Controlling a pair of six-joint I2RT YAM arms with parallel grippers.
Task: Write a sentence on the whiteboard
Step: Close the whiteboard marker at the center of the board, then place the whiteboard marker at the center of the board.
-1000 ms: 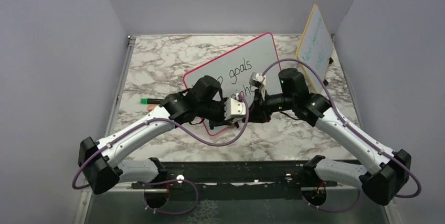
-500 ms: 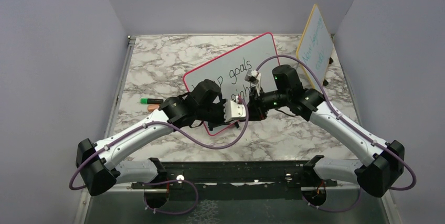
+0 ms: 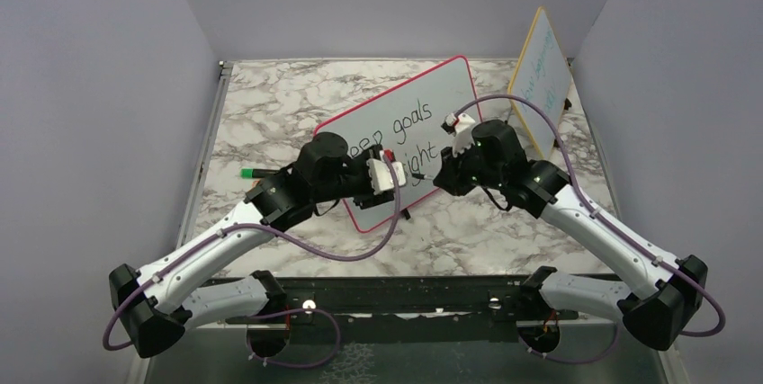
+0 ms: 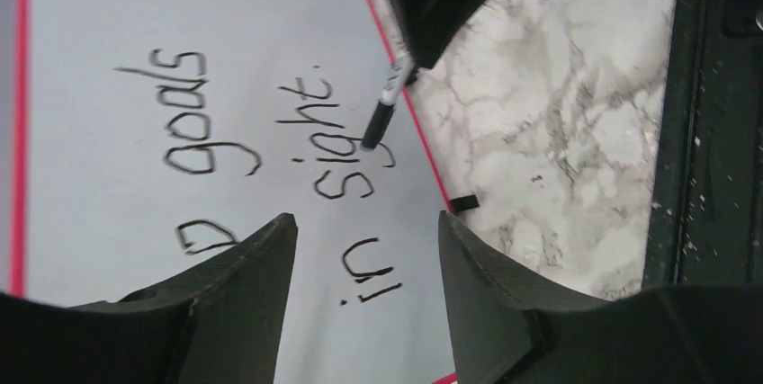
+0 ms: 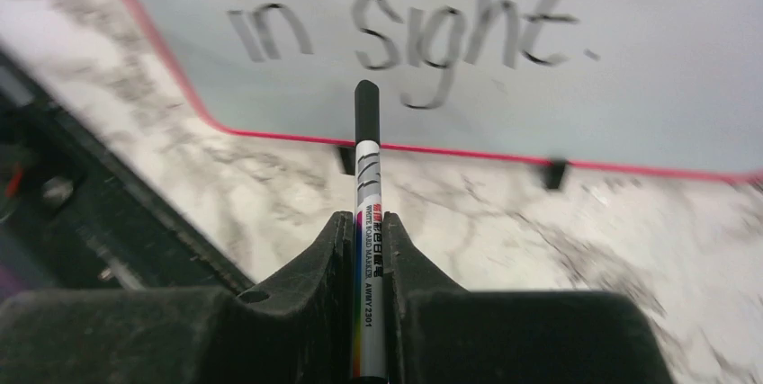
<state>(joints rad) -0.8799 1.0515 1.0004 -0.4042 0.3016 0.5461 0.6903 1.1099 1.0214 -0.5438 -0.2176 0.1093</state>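
Top external view: the whiteboard point(image 3: 441, 96) rests on the marble table point(image 3: 270, 105) at mid-field, turned at an angle, its near left corner between the two arms; a yellow-framed board point(image 3: 540, 69) stands at the far right, well apart from a green marker point(image 3: 254, 172) lying on the table to the left. The sentence point(image 3: 409, 123) is written in black in two lines; "goals" is legible above and "in sight." below, while the first word is partly hidden by the left arm. Left wrist view: the left gripper point(image 4: 364, 218) hangs over the board near "in" – jaws parted, nothing between them. Right wrist view: the right gripper point(image 5: 369, 224) is clamped on a black-capped marker point(image 5: 367, 164), which points toward the board's lower edge below "sight"; whether its end touches the surface cannot be determined. Two small black feet point(image 5: 555, 173) show under the pink-red frame – both standing on the marble.
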